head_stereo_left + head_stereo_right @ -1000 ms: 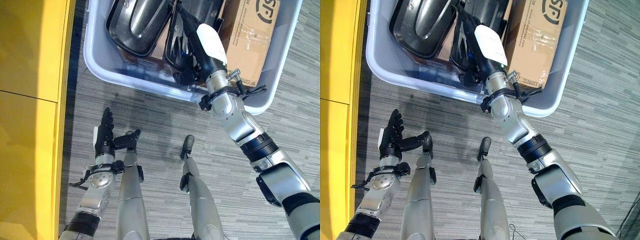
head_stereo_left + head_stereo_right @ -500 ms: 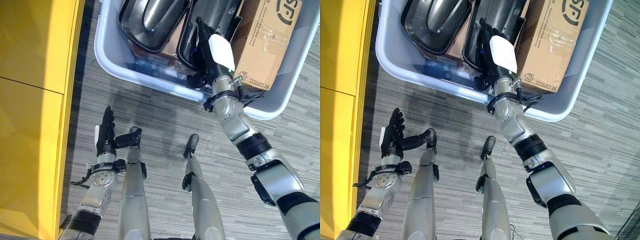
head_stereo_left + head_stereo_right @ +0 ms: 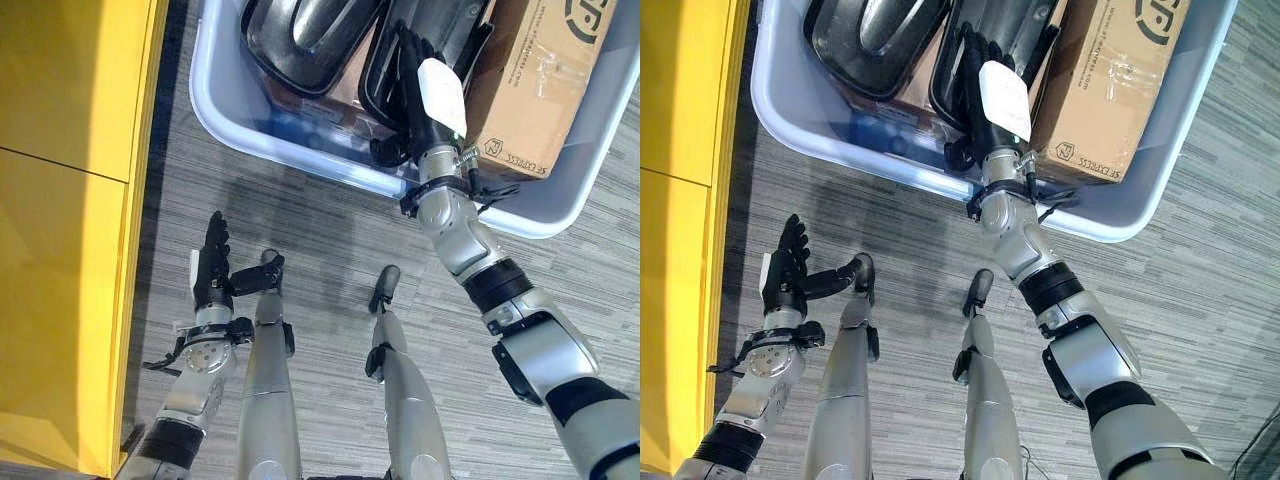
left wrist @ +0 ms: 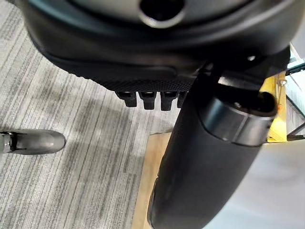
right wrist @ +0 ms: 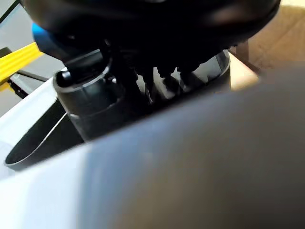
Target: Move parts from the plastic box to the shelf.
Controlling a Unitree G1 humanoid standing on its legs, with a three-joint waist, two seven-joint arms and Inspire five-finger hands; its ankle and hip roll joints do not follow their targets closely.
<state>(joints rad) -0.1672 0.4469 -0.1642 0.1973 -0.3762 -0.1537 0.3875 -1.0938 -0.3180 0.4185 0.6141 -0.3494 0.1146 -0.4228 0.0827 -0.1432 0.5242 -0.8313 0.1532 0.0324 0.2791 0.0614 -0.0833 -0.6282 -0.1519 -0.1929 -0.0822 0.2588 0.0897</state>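
Right hand (image 3: 425, 105) reaching over the near rim into the plastic box (image 3: 230, 125); left hand (image 3: 212, 270) idle low over the floor.

Inside the box, counted: two dark moulded parts, one (image 3: 300, 40) toward the left, one (image 3: 440, 30) under the right hand, plus one cardboard carton (image 3: 535, 85) at the right and more cardboard under the dark parts, packed close with little free room between them. Right fingers lying along the second part, hand open. Left hand with fingers straight and relaxed, holding nothing. Grey striped carpet (image 3: 330, 250) open between box and hands. Yellow panel (image 3: 60, 200) bordering the left edge, just beside the box corner.
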